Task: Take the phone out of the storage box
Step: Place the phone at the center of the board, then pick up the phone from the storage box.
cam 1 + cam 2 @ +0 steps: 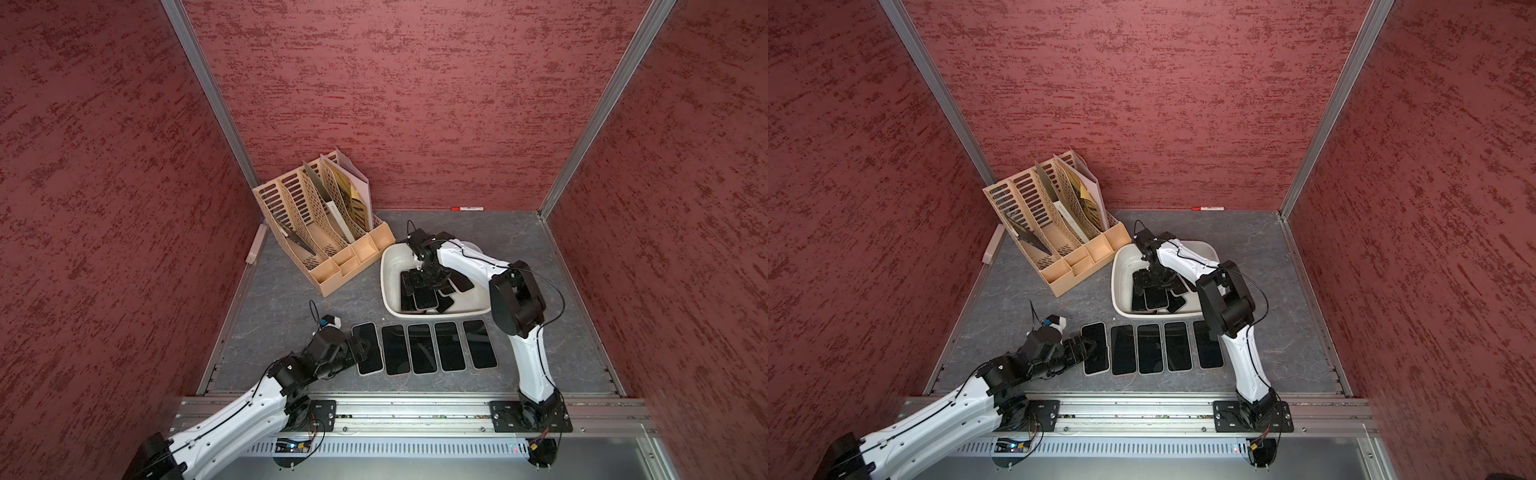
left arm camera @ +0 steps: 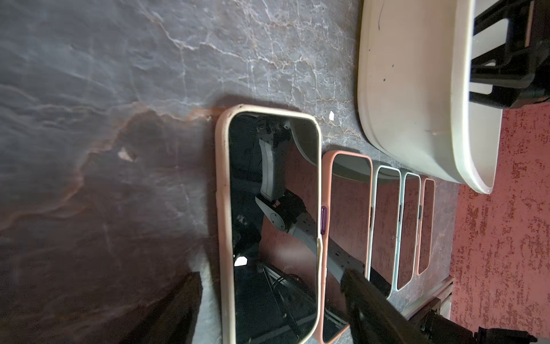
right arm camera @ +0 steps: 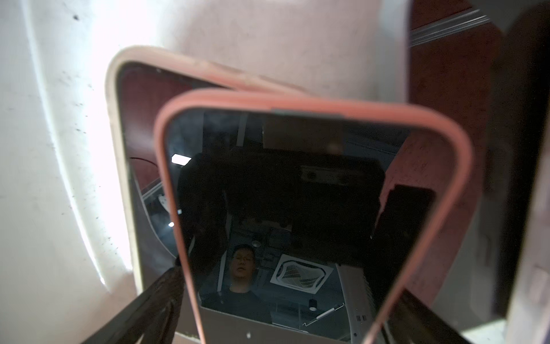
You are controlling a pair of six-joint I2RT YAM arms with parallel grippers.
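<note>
Task part-complete: five dark-screened phones (image 1: 420,348) lie in a row near the front edge of the grey marbled worktop (image 1: 291,299), left gripper (image 1: 366,348) spread over the endmost; several more lie in the shallow off-white storage box (image 1: 391,282), right gripper (image 1: 428,284) spread astride a salmon-cased phone (image 3: 297,208).

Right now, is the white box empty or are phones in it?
Not empty: several dark phones lie piled inside the storage box.
</note>
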